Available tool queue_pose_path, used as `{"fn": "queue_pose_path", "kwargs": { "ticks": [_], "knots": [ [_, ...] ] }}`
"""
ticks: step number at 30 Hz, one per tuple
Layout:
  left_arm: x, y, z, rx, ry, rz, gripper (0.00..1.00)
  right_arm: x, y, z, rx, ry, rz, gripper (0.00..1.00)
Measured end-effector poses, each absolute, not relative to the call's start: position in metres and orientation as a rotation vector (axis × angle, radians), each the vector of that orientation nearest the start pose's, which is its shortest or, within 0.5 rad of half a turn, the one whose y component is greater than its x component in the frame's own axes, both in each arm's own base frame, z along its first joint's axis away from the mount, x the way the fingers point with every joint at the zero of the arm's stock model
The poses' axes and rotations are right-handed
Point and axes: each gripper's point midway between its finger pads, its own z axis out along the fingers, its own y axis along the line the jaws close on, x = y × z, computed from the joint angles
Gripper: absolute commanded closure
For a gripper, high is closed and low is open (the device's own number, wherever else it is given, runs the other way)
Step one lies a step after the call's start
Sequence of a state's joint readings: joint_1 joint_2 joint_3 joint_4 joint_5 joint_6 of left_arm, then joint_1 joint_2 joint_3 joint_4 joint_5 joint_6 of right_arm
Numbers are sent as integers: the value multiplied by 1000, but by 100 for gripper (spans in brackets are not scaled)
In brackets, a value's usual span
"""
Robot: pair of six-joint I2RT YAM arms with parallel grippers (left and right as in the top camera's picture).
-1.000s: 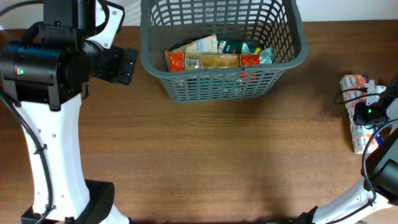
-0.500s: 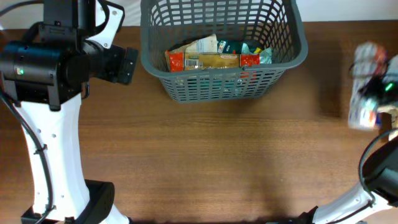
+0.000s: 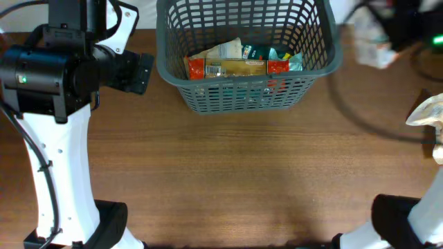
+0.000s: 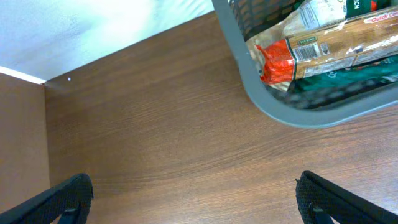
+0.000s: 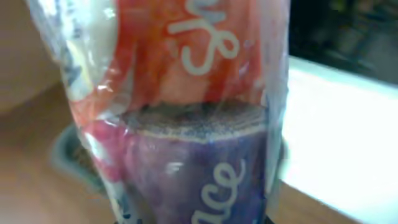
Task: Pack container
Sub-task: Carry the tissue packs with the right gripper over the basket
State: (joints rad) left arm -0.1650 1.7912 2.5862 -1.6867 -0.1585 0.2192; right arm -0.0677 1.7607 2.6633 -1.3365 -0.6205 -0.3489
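Basket (image 3: 242, 93) sat at top ctr of the overhead view on the desk (image 3: 228, 173), w/ several packs (image 3: 239, 61) lying inside. L tool (image 4: 193, 199) hung over bare desk just left of the basket, fingers wide apart, nothing btwn them. R tool (image 3: 382, 31), blurred at upper right, was clamped on a red-and-purple packet (image 5: 186, 124). Packet filled the wrist view and hid the fingers. It was off the desk, right of the basket.

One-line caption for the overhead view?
Right arm holds a blurred packet beside the grey basket of snack packets; left arm parked on its other side.
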Motion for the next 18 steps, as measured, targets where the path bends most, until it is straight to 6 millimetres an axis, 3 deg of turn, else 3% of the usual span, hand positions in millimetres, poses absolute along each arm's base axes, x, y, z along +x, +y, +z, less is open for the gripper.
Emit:
{"fn": "queue_pose_path", "kwargs": {
  "ticks": [2, 4, 6, 12, 15, 18],
  "knots": [
    [359, -32, 398, 402, 2427, 219, 1, 375, 102, 498, -779, 1827, 307, 96],
    [359, -32, 398, 402, 2427, 219, 1, 390, 133, 471, -932, 1835, 268, 96],
    [359, -32, 398, 401, 2427, 219, 1, 411, 150, 444, -1024, 1857, 224, 96],
    [359, -32, 398, 402, 2427, 219, 1, 497, 183, 350, -1154, 1923, 166, 96],
    [359, -32, 398, 402, 2426, 219, 1, 530, 192, 305, -1175, 1956, 156, 96],
    [359, -32, 398, 402, 2427, 219, 1, 549, 203, 277, -1192, 1960, 163, 96]
  ]
}}
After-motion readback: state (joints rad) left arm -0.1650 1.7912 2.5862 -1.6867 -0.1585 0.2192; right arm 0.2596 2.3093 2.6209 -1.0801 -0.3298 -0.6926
